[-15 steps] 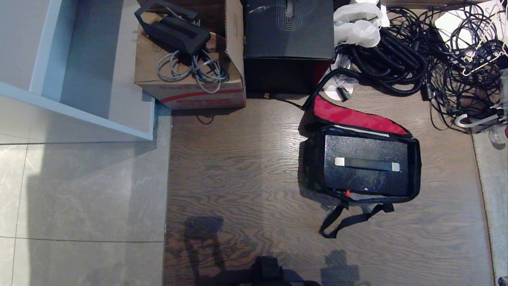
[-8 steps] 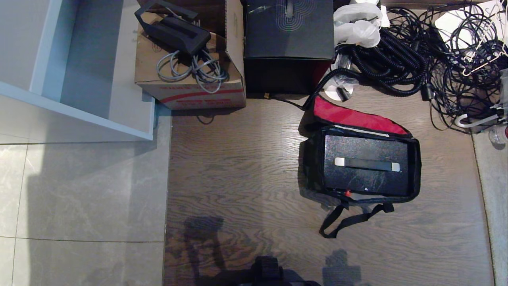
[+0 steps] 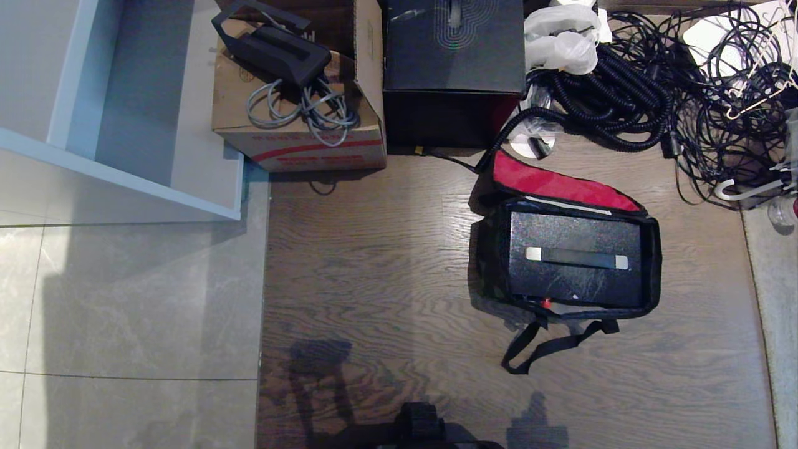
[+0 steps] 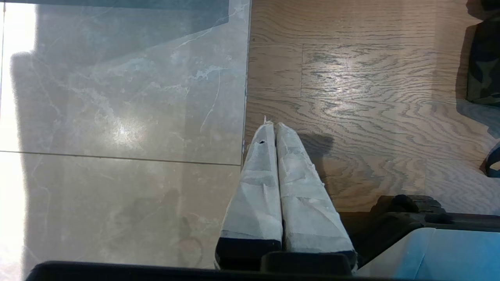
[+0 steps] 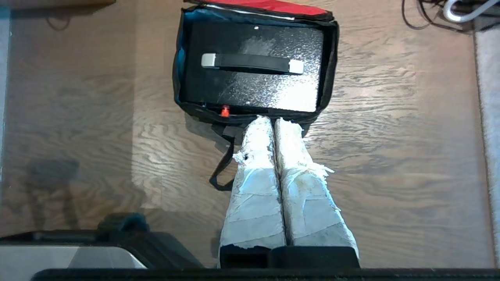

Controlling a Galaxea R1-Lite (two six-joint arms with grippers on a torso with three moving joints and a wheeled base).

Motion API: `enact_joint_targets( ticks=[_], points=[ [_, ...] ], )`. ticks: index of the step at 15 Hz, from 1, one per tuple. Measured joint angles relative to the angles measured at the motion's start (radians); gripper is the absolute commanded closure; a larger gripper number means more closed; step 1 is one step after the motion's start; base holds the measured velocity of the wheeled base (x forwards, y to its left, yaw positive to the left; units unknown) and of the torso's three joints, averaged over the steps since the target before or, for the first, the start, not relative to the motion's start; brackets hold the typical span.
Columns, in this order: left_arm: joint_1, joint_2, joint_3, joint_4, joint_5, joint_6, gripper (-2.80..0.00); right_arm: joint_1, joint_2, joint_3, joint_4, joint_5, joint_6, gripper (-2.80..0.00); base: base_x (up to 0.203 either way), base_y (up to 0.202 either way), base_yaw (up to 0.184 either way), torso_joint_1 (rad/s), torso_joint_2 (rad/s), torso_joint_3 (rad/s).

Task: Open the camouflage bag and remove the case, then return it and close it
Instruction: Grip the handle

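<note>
The camouflage bag (image 3: 485,262) lies open on the wood floor, its red-lined lid (image 3: 555,184) folded back toward the cables. Inside it rests the case (image 3: 576,277), speckled black with a black handle (image 3: 576,257) and a small red latch (image 3: 546,303). The bag's black strap (image 3: 542,346) trails on the floor in front. Neither arm shows in the head view. In the right wrist view my right gripper (image 5: 273,121) is shut and empty, above the floor just short of the bag's (image 5: 330,74) near wall. My left gripper (image 4: 273,125) is shut over the tile-to-wood seam, with the bag's camouflage side (image 4: 484,66) far off.
A tall black cube box (image 3: 453,72) and a cardboard box (image 3: 299,134) with a black device and cables stand behind. A tangle of black cables (image 3: 654,81) fills the back right. A white cabinet (image 3: 124,112) stands at the back left. My base (image 3: 421,430) shows at the bottom edge.
The bag and case have not moved. On the floor at the bottom, the right arm's shadow has shrunk and slid slightly lower.
</note>
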Motion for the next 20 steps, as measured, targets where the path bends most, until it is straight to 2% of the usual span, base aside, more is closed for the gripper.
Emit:
enact_joint_targets(
  ticks=[3,20],
  points=[
    [0.0,0.0,0.0,0.0,0.0,0.0,0.0,0.0,-0.023,0.0,0.002,-0.009,0.036,0.0,0.0,0.0,0.0,0.0,0.0,0.0],
    [0.0,0.0,0.0,0.0,0.0,0.0,0.0,-0.003,-0.033,0.0,0.002,-0.012,0.041,0.0,0.0,0.0,0.0,0.0,0.0,0.0]
  ],
)
